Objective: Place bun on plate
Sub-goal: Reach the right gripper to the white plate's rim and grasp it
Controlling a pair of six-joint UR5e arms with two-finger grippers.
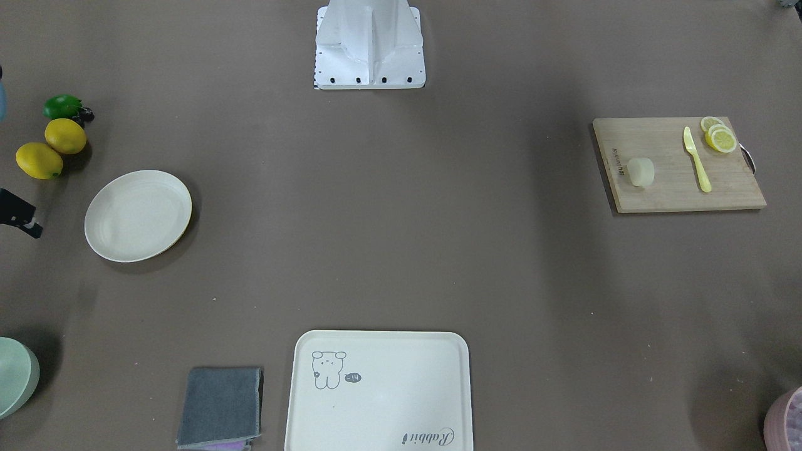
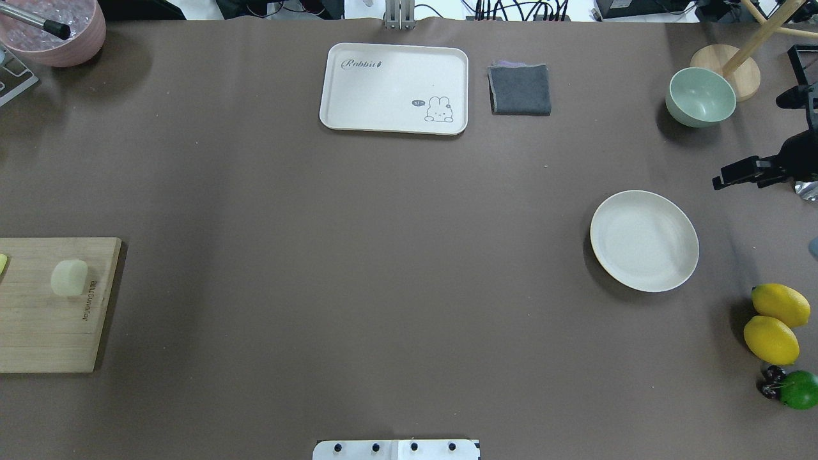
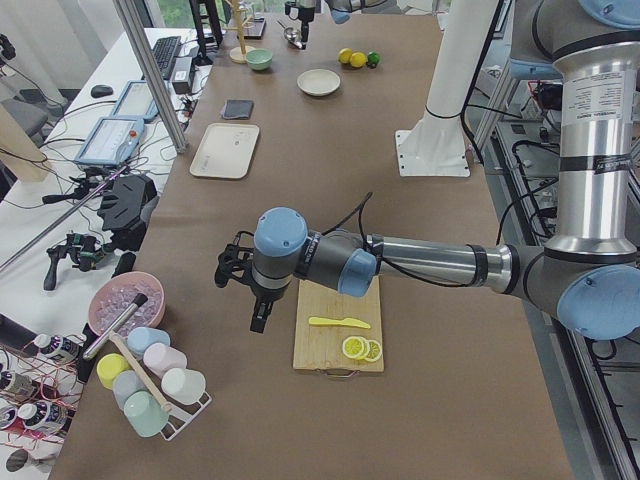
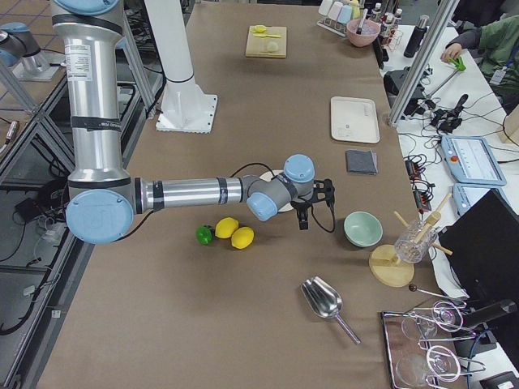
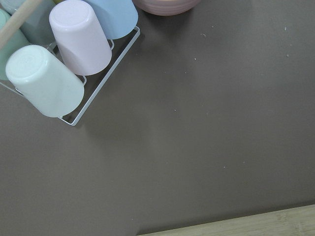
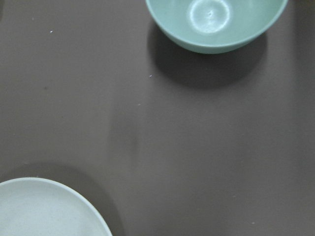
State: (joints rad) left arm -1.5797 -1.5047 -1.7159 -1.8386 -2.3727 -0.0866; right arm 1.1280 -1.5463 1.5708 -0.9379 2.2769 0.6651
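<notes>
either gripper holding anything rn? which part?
Nothing visibly held: bun lies free on the cutting board, no object at left gripper or right gripper.

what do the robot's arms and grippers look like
Both are built alike: silver-grey metal tubes, dark grey joint housings, round light blue caps, and small printed labels on the upright tubes. The left arm has a black cable looping near its wrist, as does the right arm. The left gripper and right gripper are black.
</notes>
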